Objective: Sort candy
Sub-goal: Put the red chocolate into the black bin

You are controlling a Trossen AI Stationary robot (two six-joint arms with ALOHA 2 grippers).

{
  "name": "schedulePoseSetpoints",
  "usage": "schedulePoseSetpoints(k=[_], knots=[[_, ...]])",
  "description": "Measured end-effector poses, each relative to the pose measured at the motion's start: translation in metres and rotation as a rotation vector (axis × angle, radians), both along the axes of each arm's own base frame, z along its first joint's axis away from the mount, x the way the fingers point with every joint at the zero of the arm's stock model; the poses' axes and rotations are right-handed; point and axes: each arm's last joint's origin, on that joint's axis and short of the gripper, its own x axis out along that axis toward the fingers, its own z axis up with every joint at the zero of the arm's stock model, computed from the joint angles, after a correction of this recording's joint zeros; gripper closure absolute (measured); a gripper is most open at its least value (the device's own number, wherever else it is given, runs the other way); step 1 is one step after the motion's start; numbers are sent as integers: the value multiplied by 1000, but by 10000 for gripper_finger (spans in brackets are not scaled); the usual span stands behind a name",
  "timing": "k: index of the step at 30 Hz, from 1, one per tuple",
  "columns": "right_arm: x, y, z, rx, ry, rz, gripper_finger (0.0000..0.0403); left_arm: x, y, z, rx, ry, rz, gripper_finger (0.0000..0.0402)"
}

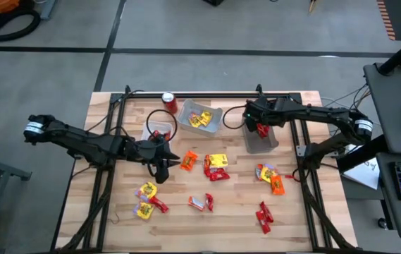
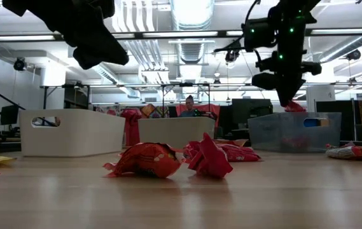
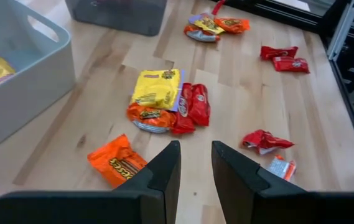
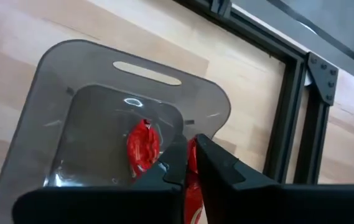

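Observation:
Candy in red, yellow and orange wrappers lies loose on the wooden table: an orange piece (image 1: 189,161), a yellow-and-red heap (image 1: 216,166), and more toward the near edge (image 1: 147,197). My right gripper (image 1: 262,129) hangs over the clear grey bin (image 1: 270,141), shut on a red candy (image 4: 191,163). Another red candy (image 4: 142,146) lies on that bin's floor. My left gripper (image 1: 162,169) hovers open above the table, just left of the orange piece (image 3: 117,163), with nothing between its fingers (image 3: 167,165). My right gripper pinches the red candy's wrapper (image 4: 191,158) between its two fingers, which slant down from above. The candy hangs below the fingertips (image 2: 293,106), over the grey bin's opening and clear of its floor.
A white bin (image 1: 218,113) at the back middle holds yellow candy (image 1: 200,120). A smaller white bin (image 1: 159,129) and a red soda can (image 1: 169,102) stand left of it. Black frame rails (image 1: 302,152) run along the table's sides. More candy lies at the near right (image 1: 264,216).

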Motion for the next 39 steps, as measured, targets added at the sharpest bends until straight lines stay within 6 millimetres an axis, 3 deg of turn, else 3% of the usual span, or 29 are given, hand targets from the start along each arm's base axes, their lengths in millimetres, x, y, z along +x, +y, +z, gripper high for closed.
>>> schedulePoseSetpoints(k=[19,29,34,39], knots=[[3,2,-3,14,-29,18,298,-2,-7,-1,-54,16,8,326],[28,24,33,1,-169,173,311,-11,-15,-11,-267,173,-34,326],[43,44,50,-27,-234,297,319,-21,-33,-16,-387,296,-125,326],[54,61,56,-54,-292,407,325,-34,-57,-18,-368,376,-315,326]])
